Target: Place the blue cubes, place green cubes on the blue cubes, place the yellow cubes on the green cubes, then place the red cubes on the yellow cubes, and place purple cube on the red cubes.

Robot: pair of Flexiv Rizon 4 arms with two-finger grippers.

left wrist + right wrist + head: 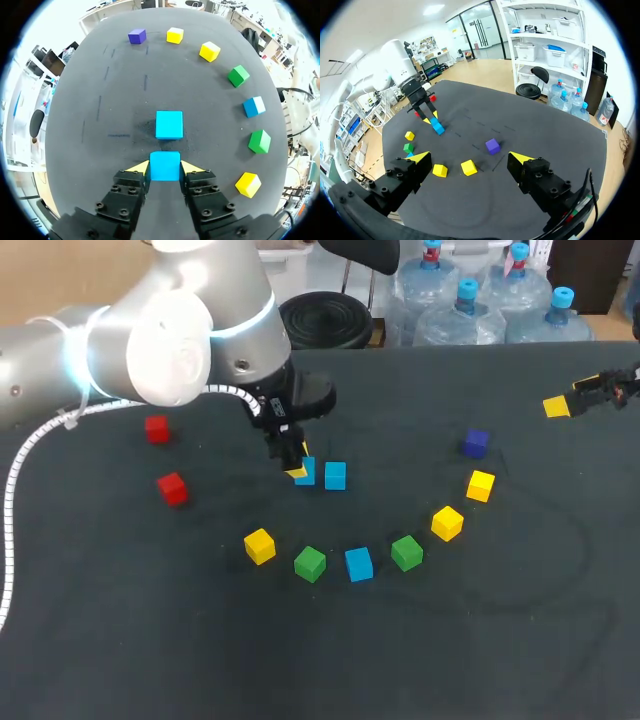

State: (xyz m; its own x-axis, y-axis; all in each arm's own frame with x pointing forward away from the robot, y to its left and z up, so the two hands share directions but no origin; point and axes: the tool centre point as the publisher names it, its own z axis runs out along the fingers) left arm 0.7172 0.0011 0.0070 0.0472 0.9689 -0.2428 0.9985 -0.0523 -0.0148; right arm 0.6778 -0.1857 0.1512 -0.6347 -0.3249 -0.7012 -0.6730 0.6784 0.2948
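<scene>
- Dark table [120, 640] cloth carries everything; the red cubes [157, 428] lie toward its left edge, well apart from the work.
- Near the table's middle, the left gripper [165, 168] pinches a blue cube [165, 162], one yellow tip against each side. The cube looks to be resting on the cloth.
- Just beside it, ahead of the fingers, sits a second blue cube [169, 125], with a narrow gap between them.
- The step in hand seems to be laying the blue base. To do it well, keep the pinched cube square to its neighbour, open both fingers evenly, then lift straight up so neither tip drags the cube or nudges the second one.
- Toward the near edge runs an arc: a yellow cube [259, 545], a green cube [310, 563], a third blue cube [359, 564], another green, two more yellows, then the purple cube [476, 443].
- At the right edge, the right gripper [470, 158] hangs with fingers spread wide, nothing between them.
</scene>
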